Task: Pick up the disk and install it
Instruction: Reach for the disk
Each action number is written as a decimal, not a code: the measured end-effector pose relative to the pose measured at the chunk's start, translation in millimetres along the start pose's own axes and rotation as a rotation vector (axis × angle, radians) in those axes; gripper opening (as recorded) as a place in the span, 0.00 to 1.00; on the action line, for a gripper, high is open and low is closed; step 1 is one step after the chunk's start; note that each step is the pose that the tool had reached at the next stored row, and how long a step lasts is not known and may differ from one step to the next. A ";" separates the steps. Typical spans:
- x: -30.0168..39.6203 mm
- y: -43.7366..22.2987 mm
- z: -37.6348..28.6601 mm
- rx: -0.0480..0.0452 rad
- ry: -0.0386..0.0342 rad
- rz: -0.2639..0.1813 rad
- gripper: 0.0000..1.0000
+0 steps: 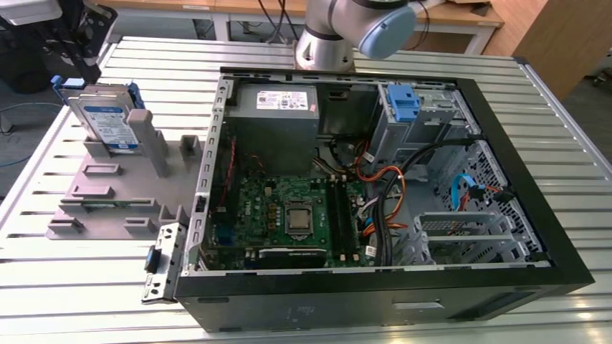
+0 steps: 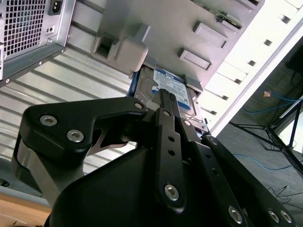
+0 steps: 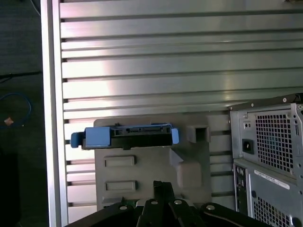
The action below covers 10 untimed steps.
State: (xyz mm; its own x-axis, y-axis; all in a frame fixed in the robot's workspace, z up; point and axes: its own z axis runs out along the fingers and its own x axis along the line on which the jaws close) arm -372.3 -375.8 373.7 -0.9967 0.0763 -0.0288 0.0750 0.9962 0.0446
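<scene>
Slatted table (image 1: 57, 287) | disk (image 1: 107, 118) upright in holder (image 1: 105, 193) | exterior view: open case (image 1: 383, 297) | hand (image 2: 163, 93): closed, empty

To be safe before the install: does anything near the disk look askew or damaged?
Nothing stands out. The disk stands on edge in the grey holder, beside the open case, with the tool close by it.

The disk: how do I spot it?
Find the open computer case; at the exterior view's left of it lies a grey plastic stand. The disk stands on edge at its far end: silver, with a white-and-blue label and a bright blue frame, unlike the bare blue latch inside the case.
</scene>
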 end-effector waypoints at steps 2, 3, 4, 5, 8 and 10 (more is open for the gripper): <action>1.7 4.5 1.3 0.0000 0.0000 0.000 0.11; 2.5 6.7 1.8 0.0000 0.0000 0.000 0.11; 3.4 9.1 2.3 0.0000 0.0000 0.000 0.11; 4.4 11.5 2.9 0.0000 0.0000 0.000 0.11; 8.4 17.8 5.1 -0.0001 -0.0001 0.000 0.11; 12.1 20.9 6.7 -0.0001 -0.0001 0.000 0.11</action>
State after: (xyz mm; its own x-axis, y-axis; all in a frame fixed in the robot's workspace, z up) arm -382.5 -353.7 367.5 -0.9967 0.0761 -0.0289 0.0748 0.9962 0.0447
